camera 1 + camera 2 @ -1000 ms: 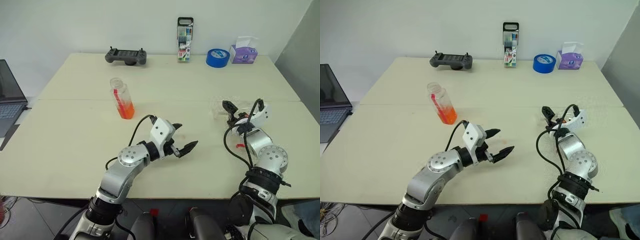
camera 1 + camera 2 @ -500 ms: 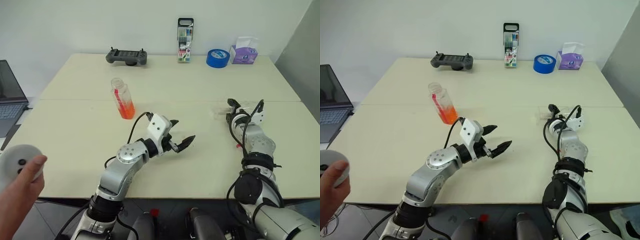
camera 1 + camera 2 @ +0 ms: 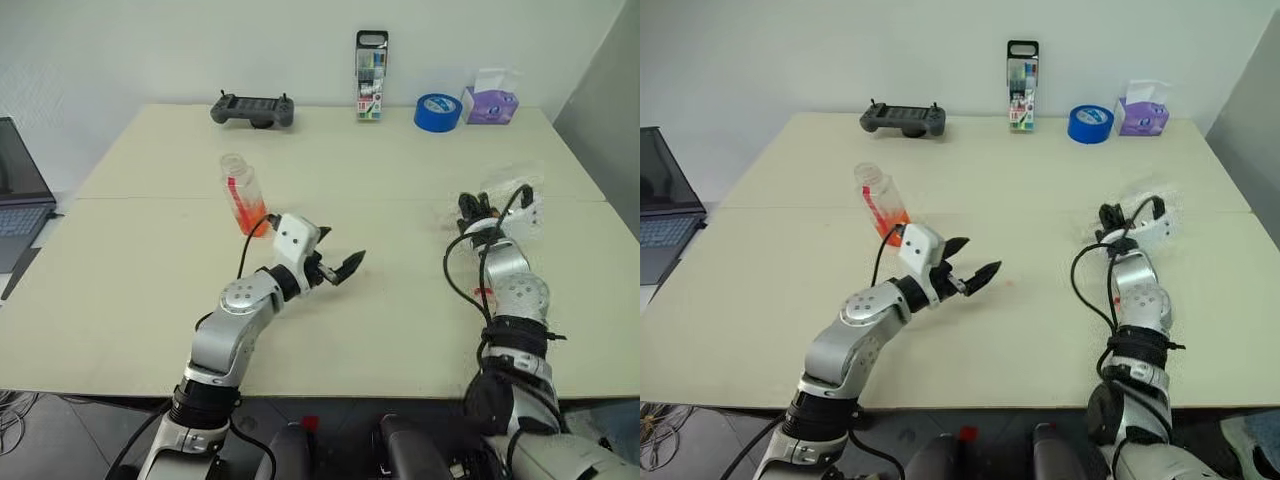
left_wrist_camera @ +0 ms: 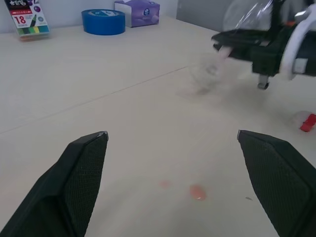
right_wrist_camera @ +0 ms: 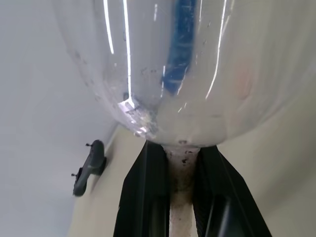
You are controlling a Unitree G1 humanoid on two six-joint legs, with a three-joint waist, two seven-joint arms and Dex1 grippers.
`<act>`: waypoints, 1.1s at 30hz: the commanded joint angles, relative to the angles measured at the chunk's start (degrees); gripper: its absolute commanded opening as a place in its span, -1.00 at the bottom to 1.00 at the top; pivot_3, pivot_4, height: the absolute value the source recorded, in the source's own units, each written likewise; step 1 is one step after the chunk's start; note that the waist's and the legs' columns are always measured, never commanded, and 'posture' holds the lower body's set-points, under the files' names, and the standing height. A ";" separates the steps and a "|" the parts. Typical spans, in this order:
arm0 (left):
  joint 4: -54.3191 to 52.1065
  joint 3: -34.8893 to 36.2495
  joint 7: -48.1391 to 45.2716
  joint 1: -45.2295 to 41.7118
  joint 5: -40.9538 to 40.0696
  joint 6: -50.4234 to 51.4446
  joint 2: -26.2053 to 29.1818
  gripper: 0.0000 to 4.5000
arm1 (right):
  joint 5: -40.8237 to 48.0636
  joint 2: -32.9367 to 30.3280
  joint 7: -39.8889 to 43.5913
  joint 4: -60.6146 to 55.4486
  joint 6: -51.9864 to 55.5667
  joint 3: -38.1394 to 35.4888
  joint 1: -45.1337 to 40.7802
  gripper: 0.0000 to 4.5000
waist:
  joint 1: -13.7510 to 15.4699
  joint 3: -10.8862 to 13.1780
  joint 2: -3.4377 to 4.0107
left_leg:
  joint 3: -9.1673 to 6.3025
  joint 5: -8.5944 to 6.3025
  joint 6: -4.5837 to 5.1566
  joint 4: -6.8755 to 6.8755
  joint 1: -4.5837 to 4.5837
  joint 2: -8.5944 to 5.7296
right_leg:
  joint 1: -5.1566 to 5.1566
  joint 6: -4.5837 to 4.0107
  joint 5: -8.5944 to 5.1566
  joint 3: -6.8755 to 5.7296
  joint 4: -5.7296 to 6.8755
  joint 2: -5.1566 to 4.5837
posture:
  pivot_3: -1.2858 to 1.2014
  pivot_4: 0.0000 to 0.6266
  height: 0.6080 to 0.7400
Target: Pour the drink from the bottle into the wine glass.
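At the right edge of the frame the right claw (image 3: 470,212) gripped the wine glass (image 3: 510,192) by its stem, risking a slip, while the released left claw (image 3: 335,268) sat below the uncapped bottle (image 3: 243,195) at upper left on the counter (image 3: 400,160).

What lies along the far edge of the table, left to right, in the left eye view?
Black controller → tall black-capped case of coloured items → blue tape roll → purple tissue box.
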 commanded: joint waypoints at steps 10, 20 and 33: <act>-12.55 15.39 -1.74 10.54 -7.67 2.18 10.05 1.00 | -31.58 4.37 11.50 14.58 -27.68 29.95 -2.13 -0.88 | 0.59 0.04 -0.11 | -0.23 0.03 -0.06 -0.08 -0.02 0.10 | 0.06 -0.11 -0.02 -0.25 -0.07 0.08 | 0.03 -0.52 1.00; -17.49 15.54 -1.89 15.82 -8.67 4.12 12.76 1.00 | -35.49 6.84 17.02 28.61 -38.82 29.46 0.50 -0.88 | 0.87 -0.01 -0.19 | -0.19 0.03 -0.09 0.04 0.01 -0.09 | 0.10 -0.06 0.01 -0.13 -0.15 -0.18 | 0.03 -0.52 1.00; -17.38 13.68 -4.57 15.84 -11.20 6.72 14.71 1.00 | -39.06 4.94 18.97 31.85 -40.85 29.29 3.63 -0.88 | 0.86 -0.04 -0.22 | -0.24 0.02 -0.08 -0.02 0.36 -0.02 | 0.43 -0.08 0.00 -0.19 -0.13 -0.17 | 0.03 -0.52 1.00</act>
